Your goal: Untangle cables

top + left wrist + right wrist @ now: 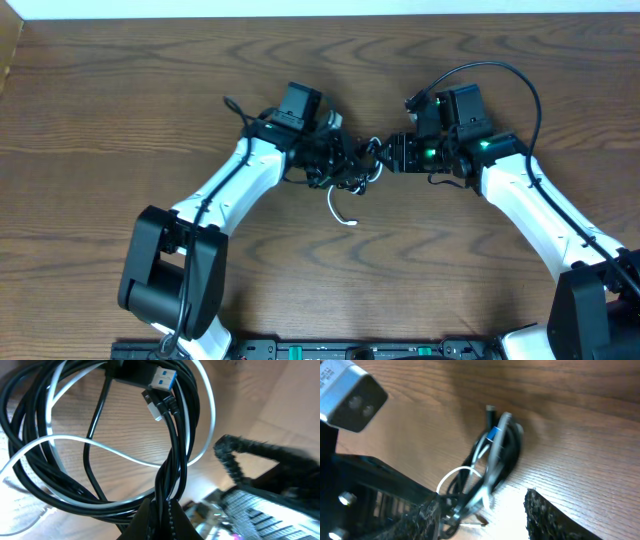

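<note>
Cables (347,172) hang bunched above mid-worktop (120,110), right between the two arms, with black and white loops wound through each other. Down at the bottom of the coil, the left end effector (159,512) is clamped tight on several black strands. A blue-tongued USB plug (161,379) pokes out at the top. Over on the other side, the right end effector (484,506) stands half open, the bundle just by one pad. A white tail (343,212) curls out onto bare wood.
</note>
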Controlling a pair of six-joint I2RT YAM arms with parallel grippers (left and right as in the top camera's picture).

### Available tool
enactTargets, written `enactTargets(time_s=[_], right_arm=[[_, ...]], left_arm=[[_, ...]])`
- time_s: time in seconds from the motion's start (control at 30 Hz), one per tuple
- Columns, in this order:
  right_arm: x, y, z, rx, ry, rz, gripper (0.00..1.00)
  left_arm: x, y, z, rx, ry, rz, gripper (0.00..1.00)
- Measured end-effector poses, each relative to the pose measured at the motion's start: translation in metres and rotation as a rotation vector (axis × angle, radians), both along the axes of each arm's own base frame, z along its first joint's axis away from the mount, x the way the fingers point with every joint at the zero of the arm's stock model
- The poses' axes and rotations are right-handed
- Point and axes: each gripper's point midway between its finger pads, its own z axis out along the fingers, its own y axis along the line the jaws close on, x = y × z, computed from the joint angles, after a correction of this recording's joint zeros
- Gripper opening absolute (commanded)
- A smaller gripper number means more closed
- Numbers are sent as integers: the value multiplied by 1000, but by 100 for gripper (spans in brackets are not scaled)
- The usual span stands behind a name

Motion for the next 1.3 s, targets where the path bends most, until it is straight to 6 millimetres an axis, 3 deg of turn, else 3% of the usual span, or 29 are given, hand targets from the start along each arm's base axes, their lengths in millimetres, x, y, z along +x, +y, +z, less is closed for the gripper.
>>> enactTargets(time_s=[0.5, 0.83, 1.1, 1.3], right_arm=[[10, 14, 16, 59, -108, 73, 54], [2, 30, 11, 10, -121, 103, 47], [13, 40, 8, -42, -172, 40, 42], [24, 56, -22, -34, -145, 16, 40]], left_arm=[[23, 19, 36, -239, 476, 340, 7], [35, 20, 55, -339, 575, 384, 8], [36, 21, 56, -344, 594, 396, 7], [36, 22, 56, -345, 598, 401, 8]])
